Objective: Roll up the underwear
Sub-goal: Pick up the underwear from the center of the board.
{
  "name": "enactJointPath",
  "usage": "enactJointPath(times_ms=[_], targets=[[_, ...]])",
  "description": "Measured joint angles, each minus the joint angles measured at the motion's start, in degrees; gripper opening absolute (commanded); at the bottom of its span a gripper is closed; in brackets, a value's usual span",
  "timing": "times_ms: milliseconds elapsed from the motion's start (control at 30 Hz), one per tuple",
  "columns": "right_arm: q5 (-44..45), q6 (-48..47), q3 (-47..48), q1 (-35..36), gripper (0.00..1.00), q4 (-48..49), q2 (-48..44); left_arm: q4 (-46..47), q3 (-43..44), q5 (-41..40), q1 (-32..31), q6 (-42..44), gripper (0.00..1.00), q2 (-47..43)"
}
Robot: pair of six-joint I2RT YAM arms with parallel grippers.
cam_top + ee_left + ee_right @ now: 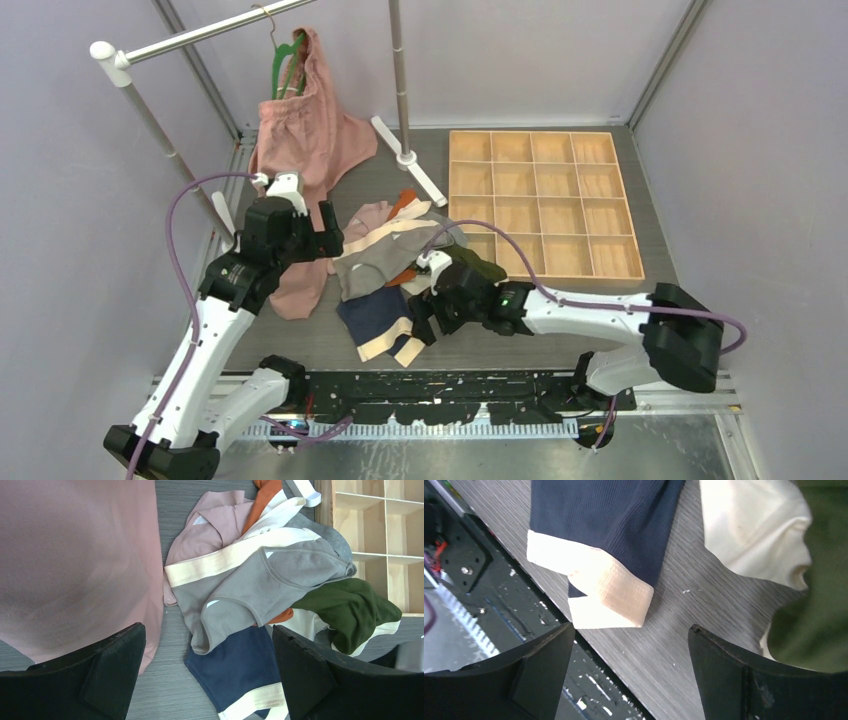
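Note:
A pile of underwear lies mid-table. The grey pair (385,262) (260,580) with a cream waistband lies on top, over the pinkish pair (210,530) and the orange pair (267,495). The navy pair (375,315) (240,672) (609,515) lies at the near side, its cream waistband (609,592) toward the table's front edge. The olive green pair (480,268) (350,610) (819,605) lies on the right. My left gripper (335,243) (207,680) is open above the pile's left side. My right gripper (425,320) (631,670) is open, empty, beside the navy waistband.
A large pink garment (310,150) (75,565) on a green hanger (285,65) hangs from the rack at the back left and trails onto the table. A wooden compartment tray (540,200) (380,530) lies at the back right. The table's front edge (589,645) is close under my right gripper.

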Motion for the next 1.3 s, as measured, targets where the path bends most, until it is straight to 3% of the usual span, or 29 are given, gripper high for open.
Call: enactJointPath(times_ms=[267, 400, 600, 667, 700, 733, 900, 1067, 1167, 1300], targets=[[-1.46, -5.44, 0.09, 0.98, 0.86, 7.8, 9.66, 0.02, -0.09, 0.15, 0.2, -0.02, 0.98, 0.0], [-3.02, -7.06, 1.92, 1.36, 0.78, 9.92, 13.84, 0.0, -0.2, 0.28, 0.39, -0.04, 0.98, 0.0], [-0.72, -8.24, 3.06, 2.89, 0.44, 12.5, 17.14, 0.02, -0.22, 0.37, 0.44, -0.04, 0.98, 0.0], [1.62, -8.31, 3.06, 3.19, 0.25, 13.07, 17.09, 0.02, -0.22, 0.37, 0.5, -0.04, 0.98, 0.0], [2.99, -8.24, 3.06, 3.23, 0.07, 13.44, 16.98, 0.02, -0.22, 0.37, 0.5, -0.04, 0.98, 0.0], [4.24, -8.22, 3.06, 3.23, 0.02, 13.51, 16.7, 0.04, -0.22, 0.37, 0.5, -0.04, 0.98, 0.0], [9.42, -7.26, 3.06, 3.23, 0.01, 12.0, 11.1, 0.04, -0.22, 0.83, 0.61, -0.09, 1.0, 0.0], [15.52, -5.46, 3.58, 3.15, 0.01, 7.41, -1.66, 0.04, -0.22, 1.14, -0.63, -0.55, 1.0, 0.07], [20.41, -4.68, 5.31, 2.25, 0.01, 2.97, -9.49, 0.13, -0.2, -1.75, -6.75, -1.73, 1.0, 0.55], [27.3, -1.49, 10.67, -4.55, 0.01, -5.09, -16.63, 0.66, 0.81, -8.0, -20.37, -3.39, 1.0, 4.26]])
